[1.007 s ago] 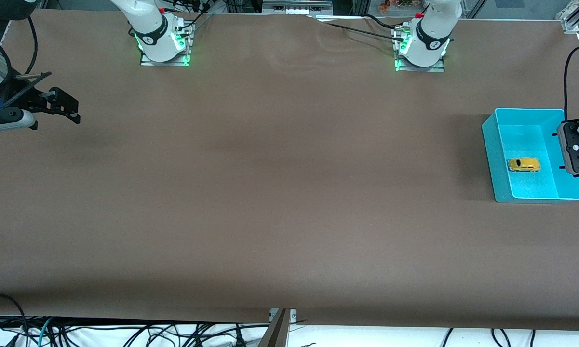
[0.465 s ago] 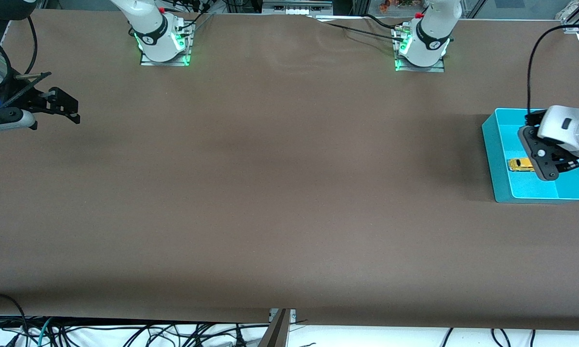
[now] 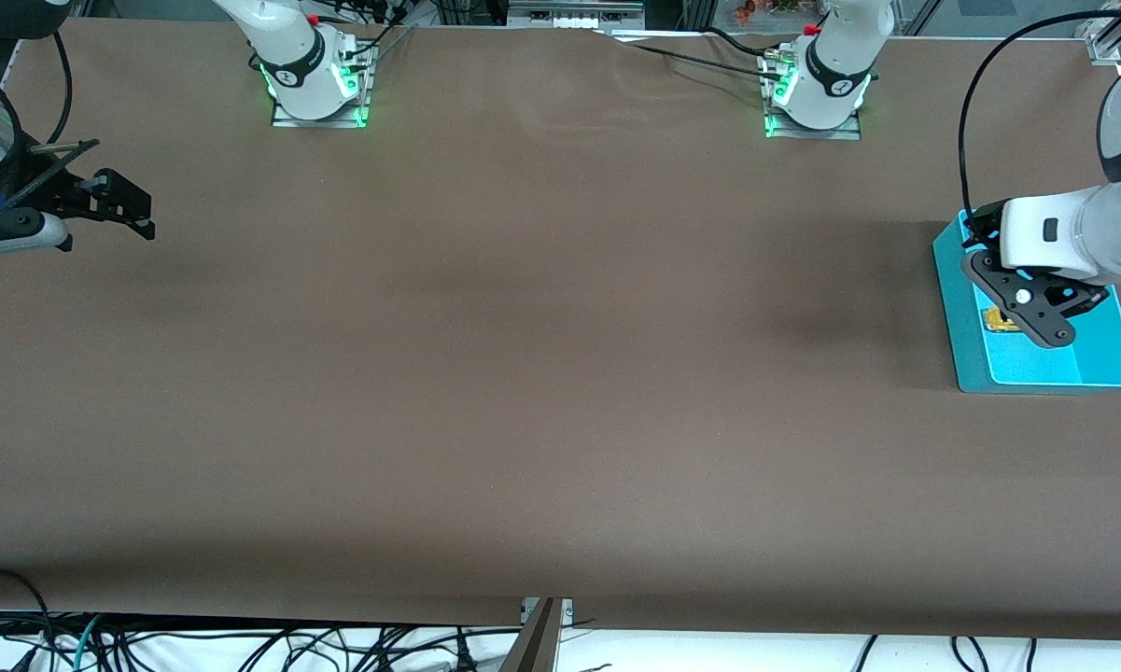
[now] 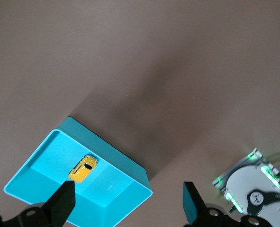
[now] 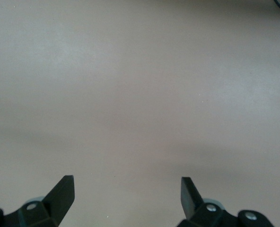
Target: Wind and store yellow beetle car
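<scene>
The yellow beetle car point(image 3: 995, 321) lies inside a teal bin point(image 3: 1083, 369) at the left arm's end of the table. My left gripper point(image 3: 1045, 322) hangs over the bin, open and empty, and hides part of the car in the front view. In the left wrist view the whole car point(image 4: 83, 168) shows on the floor of the bin point(image 4: 126, 163), with my open left gripper point(image 4: 128, 208) above it and apart from it. My right gripper point(image 3: 135, 210) waits open and empty over the right arm's end of the table, with only bare table under it in the right wrist view point(image 5: 127, 196).
The brown table point(image 3: 523, 373) spreads between the two arms. The arm bases point(image 3: 315, 79) point(image 3: 817, 89) stand at the edge farthest from the front camera. A black cable point(image 3: 966, 140) loops above the bin. Cables hang below the nearest edge.
My left arm has swung in from the table's end over the bin and now covers part of the car. The car, the bin and the right arm have not moved.
</scene>
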